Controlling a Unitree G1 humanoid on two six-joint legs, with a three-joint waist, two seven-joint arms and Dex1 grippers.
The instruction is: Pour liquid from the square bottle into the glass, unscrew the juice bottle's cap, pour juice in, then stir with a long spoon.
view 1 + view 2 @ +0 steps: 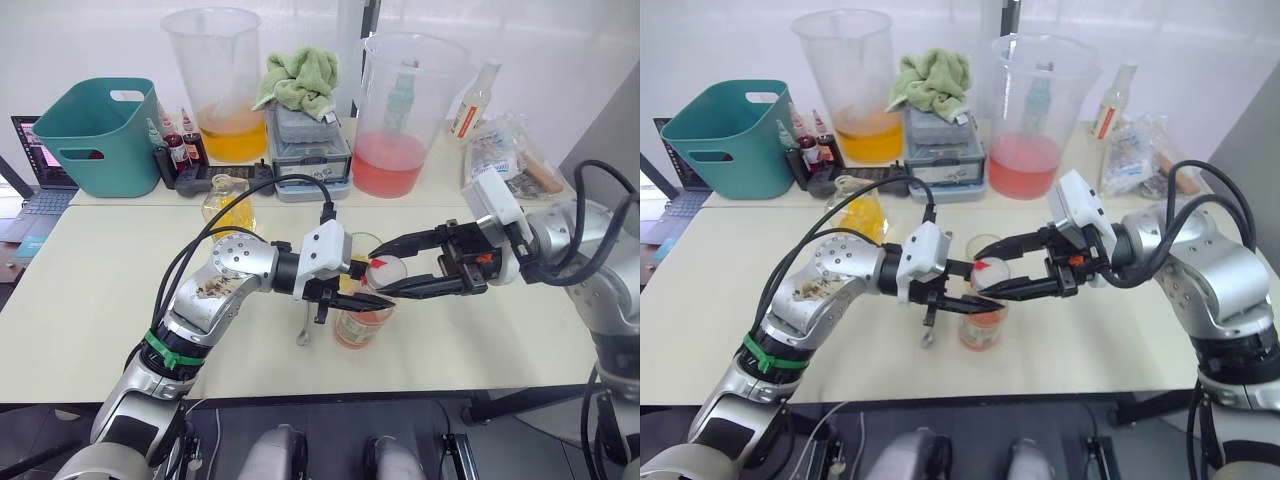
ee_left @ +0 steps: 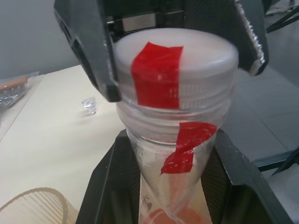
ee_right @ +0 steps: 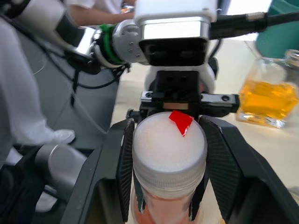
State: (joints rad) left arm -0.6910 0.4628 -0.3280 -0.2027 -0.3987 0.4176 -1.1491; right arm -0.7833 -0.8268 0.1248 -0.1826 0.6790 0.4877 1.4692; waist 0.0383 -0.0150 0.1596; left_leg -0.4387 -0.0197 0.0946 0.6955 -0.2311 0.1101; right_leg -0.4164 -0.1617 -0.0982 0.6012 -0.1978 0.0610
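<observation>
On the bench (image 1: 90, 300), the juice bottle (image 1: 362, 322) stands upright near the middle. To its left, the left claw (image 1: 362, 296) squeezes the bottle just under the cap (image 1: 385, 270). The square bottle (image 1: 228, 205) sits behind the left arm, and the glass (image 1: 363, 244) is just behind the juice bottle. From the right, the right claw (image 1: 388, 265) pinches the cap.

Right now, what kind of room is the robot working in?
Probably a lab or test room set up for drink mixing: two huge clear plastic measuring jugs of coloured liquid, small dark-red dropper bottles, and an open laptop beside the cream table.
</observation>
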